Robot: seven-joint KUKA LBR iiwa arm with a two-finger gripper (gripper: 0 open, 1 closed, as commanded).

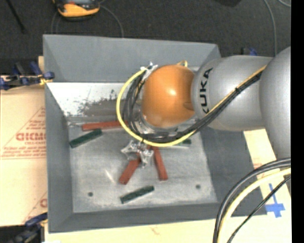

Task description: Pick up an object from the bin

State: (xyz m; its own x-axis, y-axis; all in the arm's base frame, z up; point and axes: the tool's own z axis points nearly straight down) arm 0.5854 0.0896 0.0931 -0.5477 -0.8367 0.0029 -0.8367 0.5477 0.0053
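Red stick under hand

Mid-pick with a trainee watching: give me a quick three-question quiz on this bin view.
1. True or false: the gripper is over the upper ends of the two red-brown sticks in the middle of the bin.
2. Which lies nearest the view's bottom edge? A a red-brown stick; B a dark green stick; C a blue cube.
3. Fill in: the arm reaches in from the view's ____.
Key: 1 true; 2 B; 3 right.
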